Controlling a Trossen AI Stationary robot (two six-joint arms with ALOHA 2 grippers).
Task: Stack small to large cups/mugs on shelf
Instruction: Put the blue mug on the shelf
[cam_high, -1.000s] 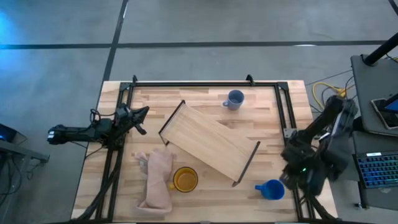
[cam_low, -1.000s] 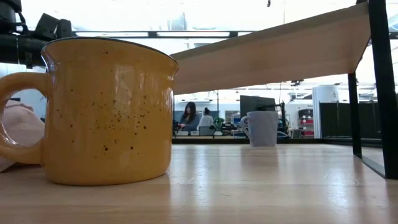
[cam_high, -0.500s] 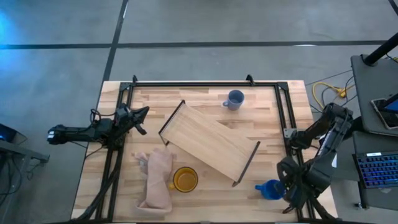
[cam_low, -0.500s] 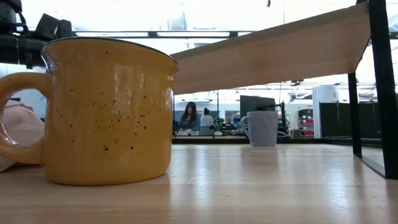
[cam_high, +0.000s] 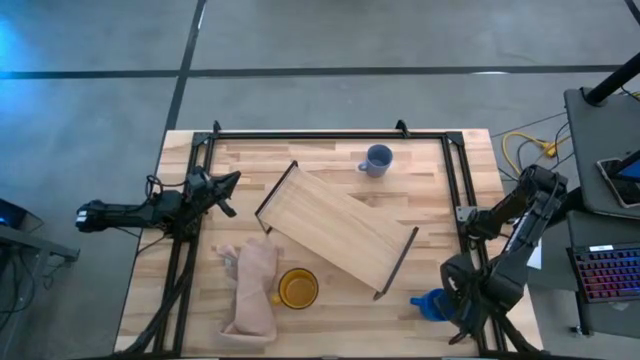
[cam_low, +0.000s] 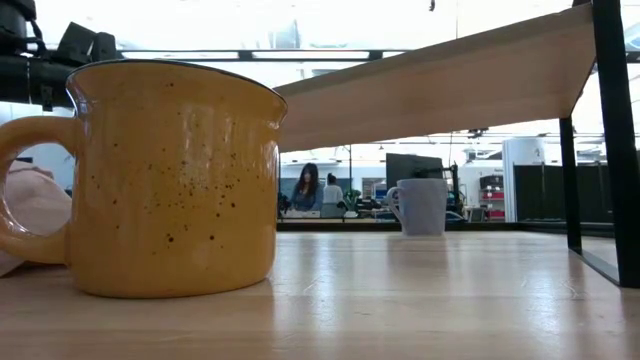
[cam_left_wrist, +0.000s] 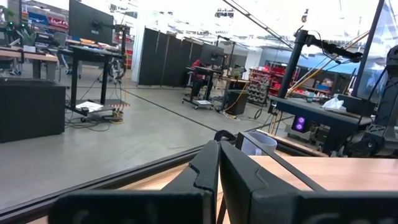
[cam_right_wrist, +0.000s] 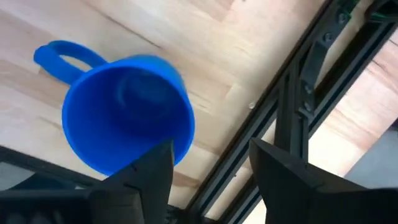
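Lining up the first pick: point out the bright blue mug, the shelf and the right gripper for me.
bright blue mug (cam_right_wrist: 127, 112): right wrist view, inside of its open mouth.
shelf (cam_high: 335, 228): high view, middle of the light-wood board.
right gripper (cam_right_wrist: 211, 163): right wrist view, gap between its two open fingers, beside the mug's rim.

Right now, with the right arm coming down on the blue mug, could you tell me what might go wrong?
1. The right claw is open but sits off-centre, beside the blue mug near the black frame rail; closing here could miss the rim or strike the rail.
2. The mug stands near the table edge, so a nudge might push it off.
3. The shelf lies diagonally, which may complicate placing.
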